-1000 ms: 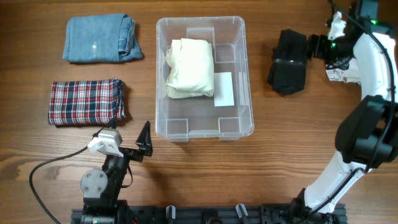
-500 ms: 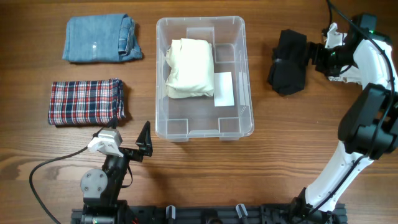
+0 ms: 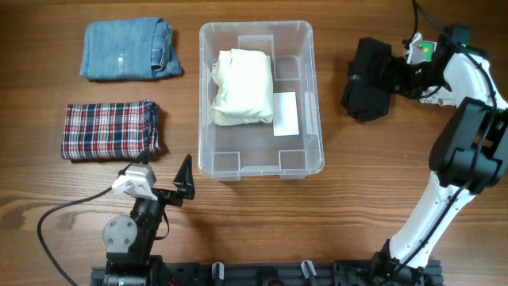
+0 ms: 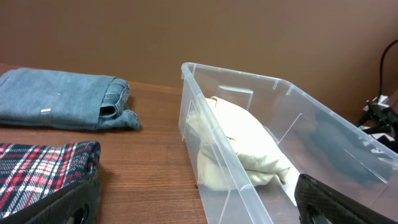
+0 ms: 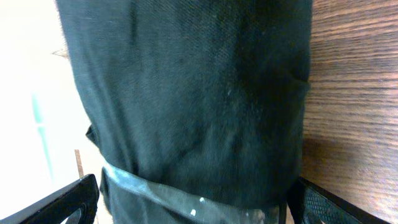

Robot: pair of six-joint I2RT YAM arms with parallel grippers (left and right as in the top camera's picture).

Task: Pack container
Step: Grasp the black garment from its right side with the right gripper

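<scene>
The clear plastic container (image 3: 254,28) stands at the table's middle with a folded cream garment (image 3: 242,86) in its left half; both show in the left wrist view, the container (image 4: 249,78) and the cream garment (image 4: 242,140). A folded black garment (image 3: 367,79) lies on the table right of the container. My right gripper (image 3: 394,73) is at its right edge, open, with a finger on each side of the black cloth (image 5: 199,93). My left gripper (image 3: 184,179) is open and empty near the container's front left corner.
Folded blue jeans (image 3: 127,49) lie at the far left and a folded red plaid garment (image 3: 109,129) in front of them. A white label (image 3: 286,113) lies on the container's floor. The left arm's cable (image 3: 63,210) runs along the front.
My right gripper has moved left, up against the black garment, and its wrist has shifted toward the near edge. The left arm has not moved.
</scene>
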